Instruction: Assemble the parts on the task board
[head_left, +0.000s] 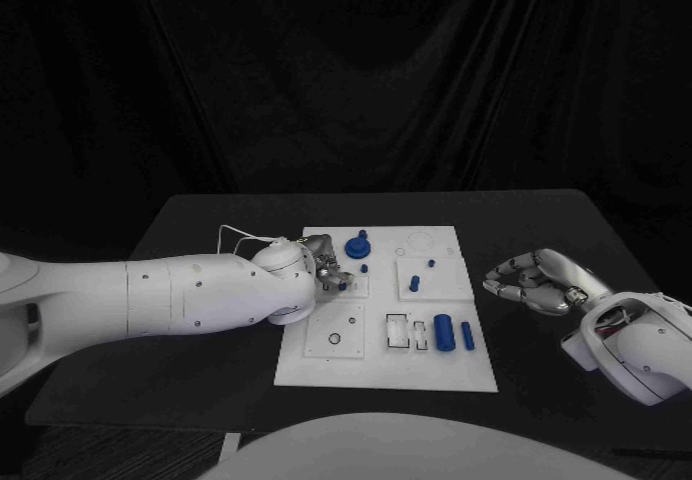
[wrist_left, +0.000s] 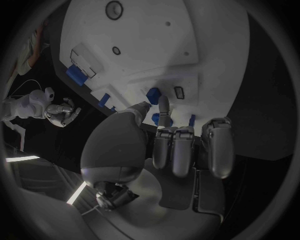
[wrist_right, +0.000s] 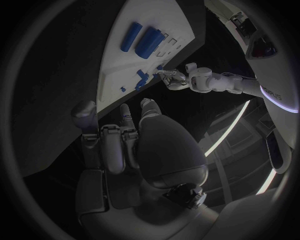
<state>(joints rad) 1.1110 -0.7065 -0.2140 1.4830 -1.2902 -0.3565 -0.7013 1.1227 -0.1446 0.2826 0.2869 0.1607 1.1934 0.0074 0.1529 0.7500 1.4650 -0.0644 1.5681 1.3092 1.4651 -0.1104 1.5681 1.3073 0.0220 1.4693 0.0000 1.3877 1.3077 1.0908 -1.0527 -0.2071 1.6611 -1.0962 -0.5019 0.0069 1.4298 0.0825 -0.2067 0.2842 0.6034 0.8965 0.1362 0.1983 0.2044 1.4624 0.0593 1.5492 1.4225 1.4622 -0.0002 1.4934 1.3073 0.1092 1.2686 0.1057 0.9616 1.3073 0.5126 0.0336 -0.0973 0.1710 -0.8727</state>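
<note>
Board (head_left: 387, 375): white plate, centre of the black table (head_left: 202, 215), recesses and small holes across it. Parts: two blue cylinders (head_left: 444, 332) lying side by side near the board's front right; a blue knob (head_left: 358, 246) standing near its far left; short blue pegs (head_left: 414, 282) standing between. Left hand (head_left: 326, 262): over the board's left far quarter, fingers reaching down beside the knob; in the left wrist view a fingertip (wrist_left: 163, 102) lies just beside a blue part (wrist_left: 153, 95), but I cannot tell whether anything is pinched. Right hand (head_left: 532, 280): off the board over the table, well apart from the parts, fingers curled in, holding nothing. Step in hand, by my judgement: taking or seating a part at the far left. Handling advice: close thumb and finger squarely on the part's sides, keep it upright, line it over its hole before pressing, and press straight down so it does not jam or skate; keep the arm clear of the pegs standing near.
</note>
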